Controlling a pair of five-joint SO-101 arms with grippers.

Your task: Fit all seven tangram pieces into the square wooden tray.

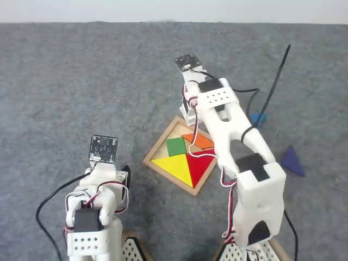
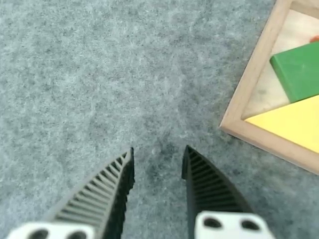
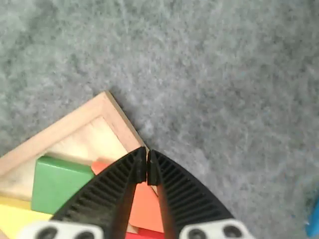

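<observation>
Right pincer (image 3: 147,162), clenched empty, hovers over the orange piece (image 3: 143,206) (just inside the tray (image 3: 121,118)). It should probably nudge the piece flush, gently. Left pincer (image 2: 158,167) hangs released.

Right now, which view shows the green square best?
The high view: the green square lies whole in the tray. The left wrist view crops it; the right gripper hides part in its own view.
</observation>
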